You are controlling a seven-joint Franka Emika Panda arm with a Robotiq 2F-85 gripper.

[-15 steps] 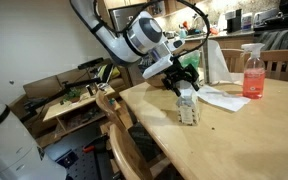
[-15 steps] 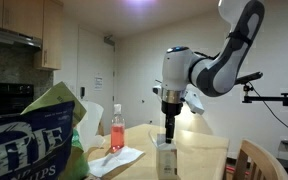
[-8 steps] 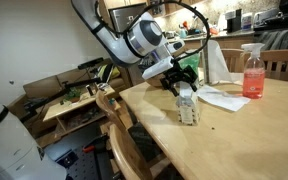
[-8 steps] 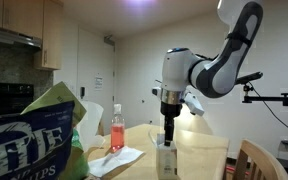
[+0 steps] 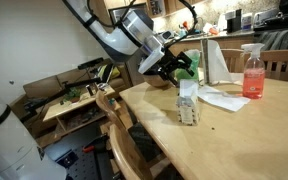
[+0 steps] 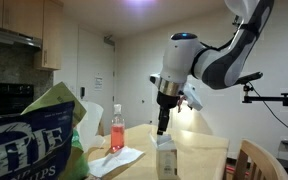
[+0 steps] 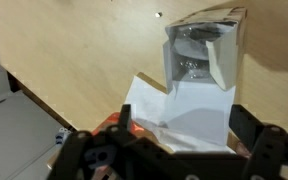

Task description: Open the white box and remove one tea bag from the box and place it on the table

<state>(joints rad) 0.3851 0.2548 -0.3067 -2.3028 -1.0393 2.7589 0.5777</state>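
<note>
The white box (image 5: pixel 187 104) is set upright on the table (image 5: pixel 234 140), near white paper sheets (image 5: pixel 222 98); its flap is seen lifted open in the wrist view. The tool (image 6: pixel 163 126) is held above it, not touching, and is spread wide with nothing pinched.

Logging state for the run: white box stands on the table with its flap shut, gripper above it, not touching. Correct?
One thing is wrong. The flap is open, not shut: the wrist view shows the white box with its flap folded out and contents visible inside. The rest holds: it stands on the table, with the gripper above it, not touching.
</note>
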